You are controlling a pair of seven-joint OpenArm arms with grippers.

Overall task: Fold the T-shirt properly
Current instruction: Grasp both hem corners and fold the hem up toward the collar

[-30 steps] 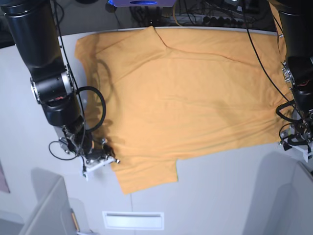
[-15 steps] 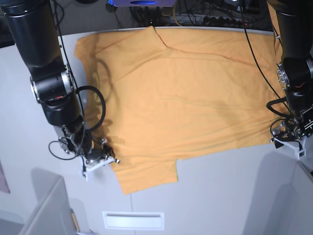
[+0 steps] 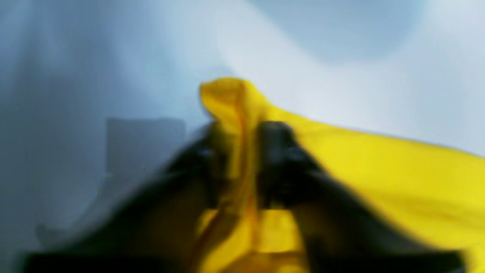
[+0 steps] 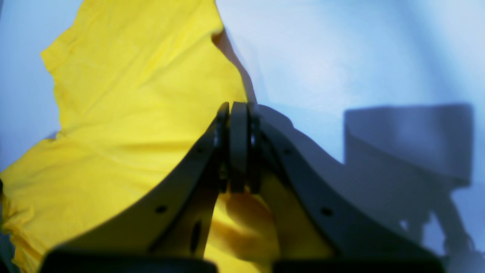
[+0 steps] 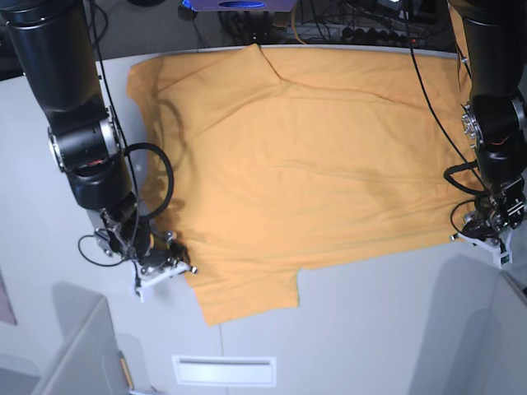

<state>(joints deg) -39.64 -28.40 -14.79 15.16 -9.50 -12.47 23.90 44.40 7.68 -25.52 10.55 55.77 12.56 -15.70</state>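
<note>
The light-orange T-shirt [image 5: 305, 164] lies spread flat across the white table [image 5: 370, 313], plain side up, with one sleeve pointing toward the front edge. My left gripper [image 5: 480, 234] sits at the shirt's front right corner. In the left wrist view it [image 3: 240, 151] is closing on a raised fold of the T-shirt [image 3: 379, 170]. My right gripper [image 5: 173, 265] is at the shirt's left edge beside the sleeve. Its jaws [image 4: 237, 110] are pressed together, with the edge of the T-shirt [image 4: 132, 113] running in under the tips.
Grey bins stand at the front left [image 5: 82, 354] and front right [image 5: 502, 329] corners. A white slotted plate [image 5: 224, 370] lies near the front edge. Cables [image 5: 346, 29] crowd the back edge behind the shirt.
My left gripper has moved in over the shirt's front right corner and is closing on the fabric. The right arm has shifted only slightly and stays shut.
</note>
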